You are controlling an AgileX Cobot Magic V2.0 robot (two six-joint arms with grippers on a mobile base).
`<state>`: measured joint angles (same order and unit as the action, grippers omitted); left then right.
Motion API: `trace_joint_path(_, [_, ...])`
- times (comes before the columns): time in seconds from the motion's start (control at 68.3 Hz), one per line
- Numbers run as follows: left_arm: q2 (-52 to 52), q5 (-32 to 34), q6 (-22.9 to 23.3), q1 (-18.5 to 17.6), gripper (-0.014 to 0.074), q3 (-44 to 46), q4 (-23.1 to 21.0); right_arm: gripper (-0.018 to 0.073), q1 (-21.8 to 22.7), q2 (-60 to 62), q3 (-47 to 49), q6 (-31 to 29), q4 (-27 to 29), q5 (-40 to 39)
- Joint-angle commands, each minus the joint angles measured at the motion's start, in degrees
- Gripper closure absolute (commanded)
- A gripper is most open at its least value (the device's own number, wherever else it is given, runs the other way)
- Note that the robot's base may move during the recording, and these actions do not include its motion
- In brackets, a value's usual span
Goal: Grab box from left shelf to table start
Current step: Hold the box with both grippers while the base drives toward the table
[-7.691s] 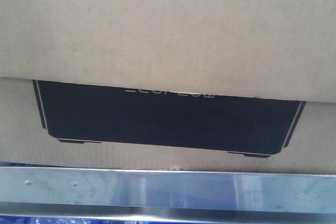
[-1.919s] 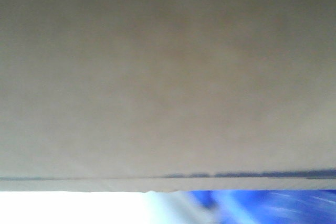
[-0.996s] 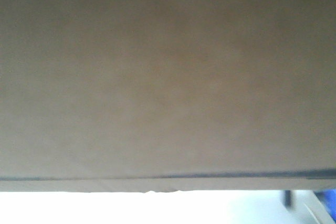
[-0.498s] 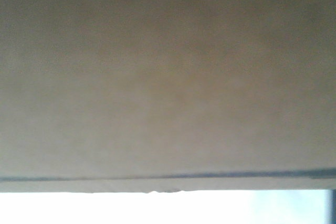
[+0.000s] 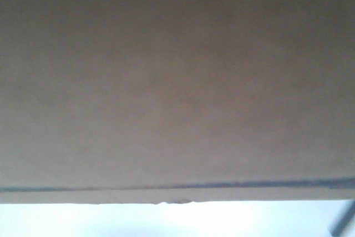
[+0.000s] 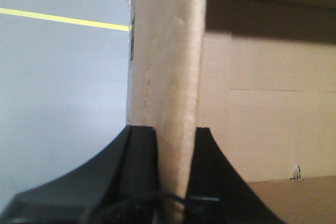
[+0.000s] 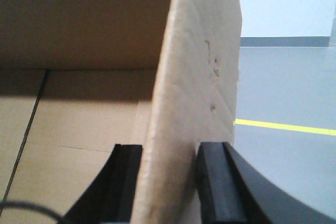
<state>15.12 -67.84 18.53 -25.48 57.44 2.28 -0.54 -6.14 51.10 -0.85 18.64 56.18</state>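
Grey floor with a yellow line shows past the box; the box stretches sideways, walls upright; left claw and right claw each pinch a wall.

Front view faces the box very close, its edge at 6 o'clock; both wrist views look closely along its walls

Plain brown cardboard box, open, side walls upright, filling the front view

text: none legible | box: plain cardboard, no readable print
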Motion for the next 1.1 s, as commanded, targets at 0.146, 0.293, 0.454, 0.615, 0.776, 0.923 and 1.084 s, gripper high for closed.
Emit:
trace_joint_path(0.146, [0.2,9.8,1.8,-0.3,0.069,2.0,-1.6,0.0501,0.1,-1.2,1.4,-0.1,-3.1,-7.6])
trace_joint_path(0.293, [0.2,9.8,1.8,-0.3,0.069,2.0,-1.6,0.0501,0.1,-1.2,1.4,-0.1,-3.1,-7.6])
trace_joint_path(0.454, [0.2,9.8,1.8,-0.3,0.069,2.0,-1.6,0.0501,0.1,-1.2,1.4,-0.1,-3.1,-7.6])
trace_joint_path(0.615, [0.2,9.8,1.8,-0.3,0.069,2.0,-1.6,0.0501,0.1,-1.2,1.4,-0.1,-3.1,-7.6])
trace_joint_path(0.776, [0.2,9.8,1.8,-0.3,0.069,2.0,-1.6,0.0501,0.1,-1.2,1.4,-0.1,-3.1,-7.6])
trace_joint_path(0.923, [0.2,9.8,1.8,-0.3,0.0696,2.0,-1.6,0.0501,0.1,-1.2,1.4,-0.1,-3.1,-7.6])
trace_joint_path(1.084, [0.2,9.8,1.8,-0.3,0.0696,2.0,-1.6,0.0501,0.1,-1.2,1.4,-0.1,-3.1,-7.6])
